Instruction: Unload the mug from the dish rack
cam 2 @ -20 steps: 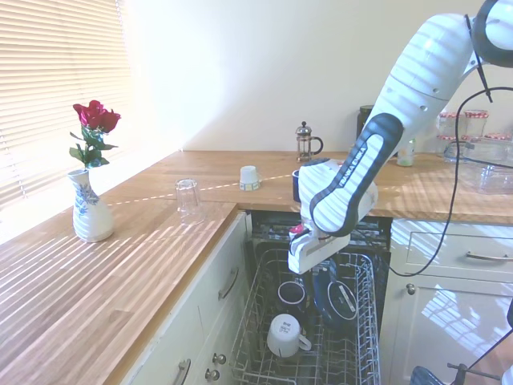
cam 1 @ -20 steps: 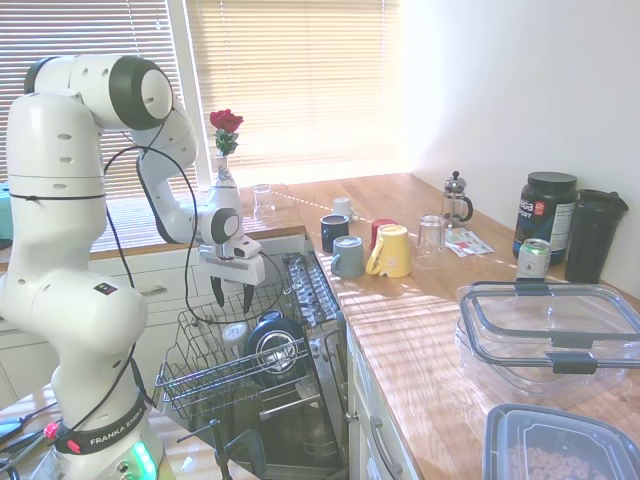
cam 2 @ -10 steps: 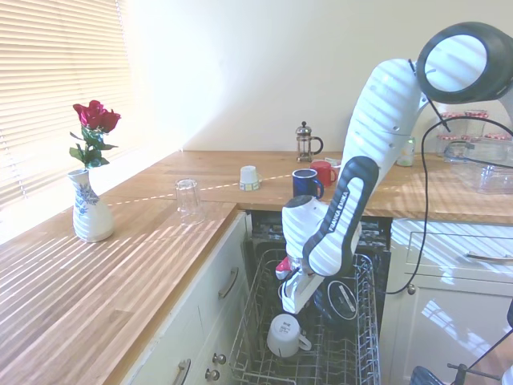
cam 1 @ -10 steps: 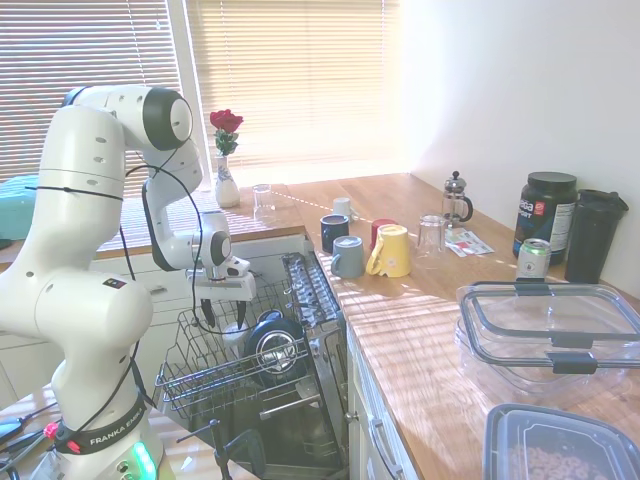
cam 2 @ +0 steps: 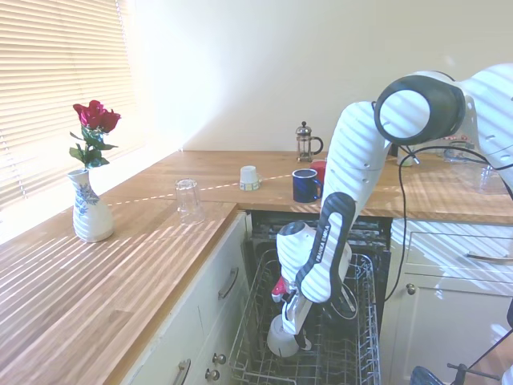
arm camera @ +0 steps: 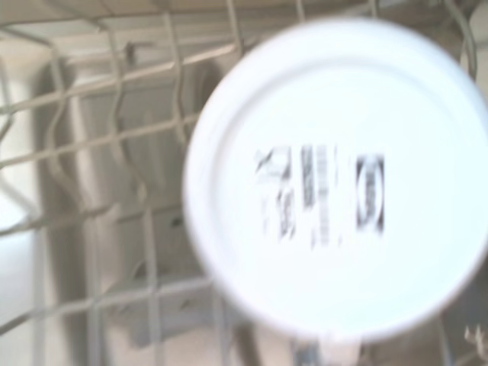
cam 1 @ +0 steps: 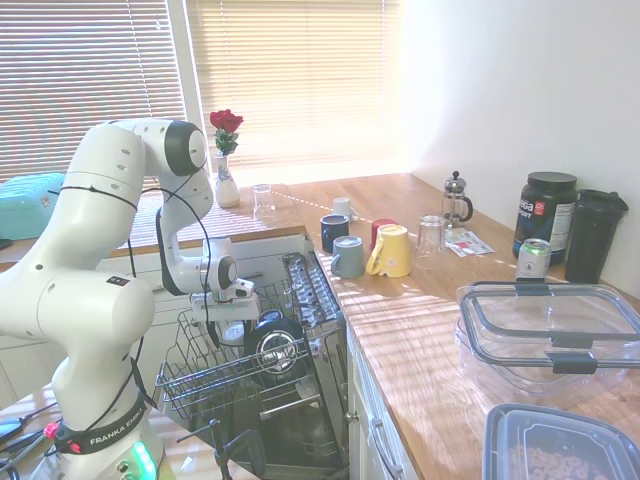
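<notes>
Down in the rack (cam 2: pixel 362 321) sits the end effector (cam 2: pixel 293 327), right over the mug (cam 2: pixel 280 342), so close that the mug's flat bottom fills the wrist view. The end effector is wide open, and it has hold of nothing yet. The mug (arm camera: pixel 335 175) stands upside down near the front of the rack, with its handle poking out low on one side. It is hard and smooth, so it may slip, and it can chip or break if it bumps the wires. It looks small and not heavy. A good place to take hold looks like the round wall, one finger on each side, away from the handle. The wires (arm camera: pixel 114 183) stand close around it, so I think it should go straight up first. Just behind it lies a dark dish (cam 1: pixel 275 345), near enough to knock. Above the rack the way is open. The table (cam 2: pixel 120 265) is next to the rack and has bare room between the vase (cam 2: pixel 90 215) and the glass (cam 2: pixel 187 200).
</notes>
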Robot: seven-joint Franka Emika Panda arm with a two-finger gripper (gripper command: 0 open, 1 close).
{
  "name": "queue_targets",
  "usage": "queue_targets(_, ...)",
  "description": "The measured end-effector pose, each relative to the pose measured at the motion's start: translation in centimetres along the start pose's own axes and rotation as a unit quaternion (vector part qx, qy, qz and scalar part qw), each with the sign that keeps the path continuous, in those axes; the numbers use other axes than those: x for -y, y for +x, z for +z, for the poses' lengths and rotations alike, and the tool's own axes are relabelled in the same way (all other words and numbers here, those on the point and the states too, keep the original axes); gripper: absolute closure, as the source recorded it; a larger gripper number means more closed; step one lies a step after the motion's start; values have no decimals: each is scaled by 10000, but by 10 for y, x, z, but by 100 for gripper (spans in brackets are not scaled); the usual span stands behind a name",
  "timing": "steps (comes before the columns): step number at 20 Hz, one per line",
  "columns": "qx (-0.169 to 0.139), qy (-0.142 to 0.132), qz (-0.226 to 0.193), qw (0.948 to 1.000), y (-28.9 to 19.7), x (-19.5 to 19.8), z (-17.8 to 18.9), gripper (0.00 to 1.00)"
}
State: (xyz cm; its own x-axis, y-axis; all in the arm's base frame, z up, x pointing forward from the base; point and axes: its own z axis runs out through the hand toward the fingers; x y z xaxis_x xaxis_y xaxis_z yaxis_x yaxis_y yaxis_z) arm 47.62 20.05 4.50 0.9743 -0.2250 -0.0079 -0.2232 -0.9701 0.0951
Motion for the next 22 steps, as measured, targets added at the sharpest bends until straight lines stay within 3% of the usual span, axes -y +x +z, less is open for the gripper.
queue_targets(13, -171, -210, -288, 9992, 13, 34, 46, 0)
queue_targets(14, -174, -220, -281, 9992, 13, 35, 47, 100)
queue_targets(22, -147, -263, -189, 9994, 15, 34, 59, 100)
